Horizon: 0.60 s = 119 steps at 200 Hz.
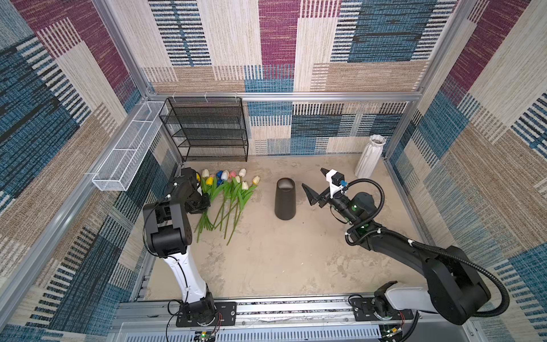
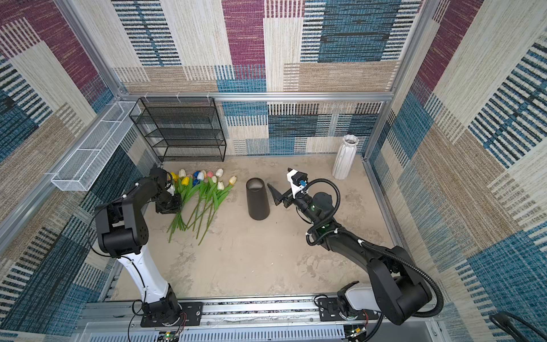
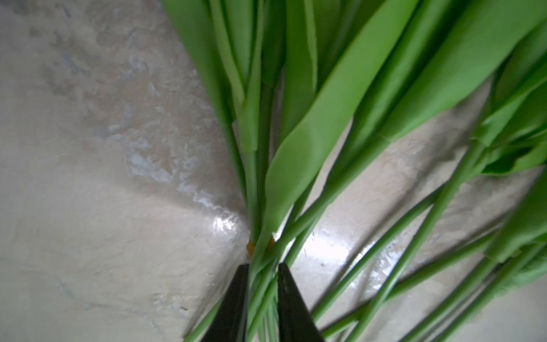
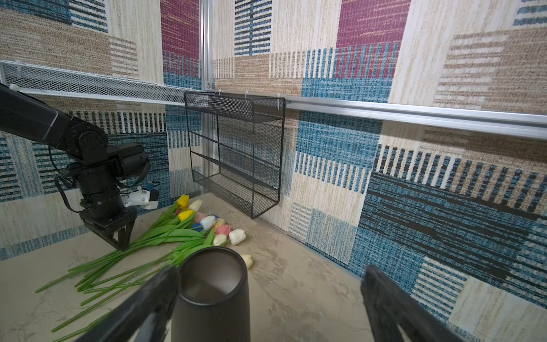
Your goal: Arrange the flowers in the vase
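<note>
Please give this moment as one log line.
left gripper: jaws shut on flowers | right gripper: jaws open beside dark vase | flowers: on table | dark vase: empty

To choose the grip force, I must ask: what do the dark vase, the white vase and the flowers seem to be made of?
The dark vase looks matte and smooth, dark outside and paler inside: coated metal or ceramic, I cannot tell which. The white vase is probably ceramic, matte, with moulded vertical ribs. The flowers are likely plastic, with evenly green stems and smooth, waxy heads.
</note>
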Each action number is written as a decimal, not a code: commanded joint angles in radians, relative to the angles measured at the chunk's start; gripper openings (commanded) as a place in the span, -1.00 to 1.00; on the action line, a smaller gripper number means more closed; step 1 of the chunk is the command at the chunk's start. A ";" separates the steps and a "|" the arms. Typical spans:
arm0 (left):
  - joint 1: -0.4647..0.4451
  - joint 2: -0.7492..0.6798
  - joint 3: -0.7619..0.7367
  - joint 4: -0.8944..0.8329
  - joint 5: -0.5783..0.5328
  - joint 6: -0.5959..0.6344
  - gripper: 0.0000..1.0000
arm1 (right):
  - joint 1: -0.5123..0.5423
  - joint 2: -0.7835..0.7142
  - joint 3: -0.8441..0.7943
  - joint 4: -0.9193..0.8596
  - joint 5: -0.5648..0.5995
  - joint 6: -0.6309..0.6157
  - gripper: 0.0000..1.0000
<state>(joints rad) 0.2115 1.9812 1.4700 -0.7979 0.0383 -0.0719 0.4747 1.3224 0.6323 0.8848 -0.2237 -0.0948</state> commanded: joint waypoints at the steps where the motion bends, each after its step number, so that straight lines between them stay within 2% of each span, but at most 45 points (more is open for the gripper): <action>1: -0.005 -0.029 0.003 -0.005 0.024 0.025 -0.86 | 0.001 -0.008 -0.001 0.025 0.016 0.001 0.98; 21: -0.014 -0.077 0.007 -0.028 0.029 0.020 -0.88 | 0.001 -0.011 0.000 0.025 0.009 0.001 0.98; 36: -0.024 -0.118 0.011 -0.049 0.054 0.015 -1.00 | 0.001 -0.010 0.006 0.020 0.009 0.001 0.99; 75: -0.043 -0.215 -0.021 -0.062 0.105 0.004 -1.00 | 0.001 -0.009 0.003 0.032 0.002 0.011 0.99; 79: -0.043 -0.217 -0.025 -0.061 0.098 0.006 -0.84 | 0.001 -0.008 0.003 0.033 0.001 0.013 0.99; 86: -0.043 -0.209 -0.032 -0.049 0.074 0.015 -0.42 | 0.001 -0.008 0.003 0.038 0.001 0.018 0.99; 91: -0.041 -0.196 -0.032 -0.045 0.063 0.024 -0.24 | 0.001 -0.006 0.000 0.042 0.001 0.021 0.99; 119: -0.037 -0.056 0.064 -0.086 0.049 0.056 -0.13 | 0.001 0.012 -0.001 0.057 -0.004 0.032 1.00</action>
<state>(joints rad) 0.1715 1.8370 1.4750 -0.8486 0.1074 -0.0673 0.4747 1.3212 0.6304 0.8940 -0.2176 -0.0811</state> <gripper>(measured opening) 0.464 0.996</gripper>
